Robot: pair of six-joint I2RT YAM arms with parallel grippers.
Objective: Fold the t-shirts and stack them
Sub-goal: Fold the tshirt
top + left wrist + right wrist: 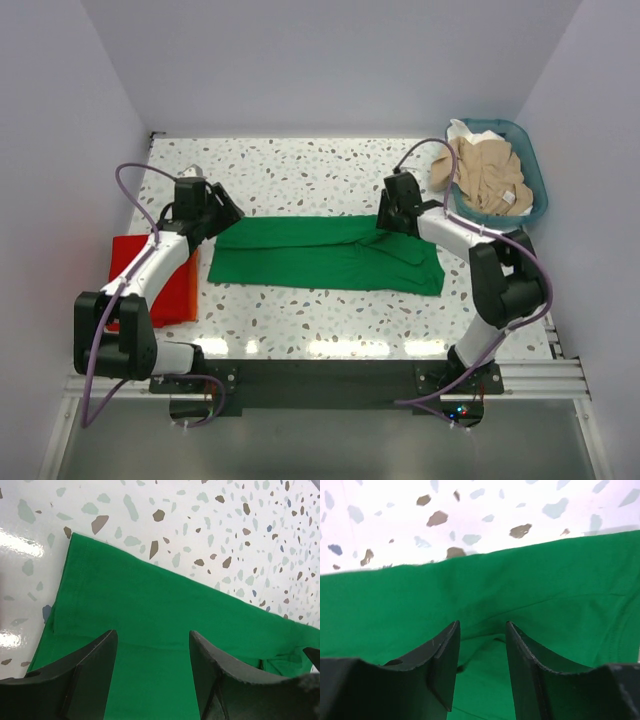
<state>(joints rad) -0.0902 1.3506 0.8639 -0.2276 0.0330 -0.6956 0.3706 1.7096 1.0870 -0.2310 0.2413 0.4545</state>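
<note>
A bright green t-shirt (pixel 325 254) lies folded into a long band across the middle of the table. My left gripper (pixel 222 215) is open over its far left corner, jaws wide above flat green cloth (pixel 150 610). My right gripper (pixel 385 225) is open over the shirt's far right part, where the cloth (pixel 485 590) wrinkles between the jaws. A red t-shirt (pixel 150 280) lies folded flat at the left, partly under my left arm. Beige and white shirts (pixel 487 172) are heaped in the teal basket.
The teal plastic basket (pixel 535 165) stands at the back right corner. Speckled tabletop (pixel 300 170) shows behind the green shirt and in front of it. White walls close in the table on three sides.
</note>
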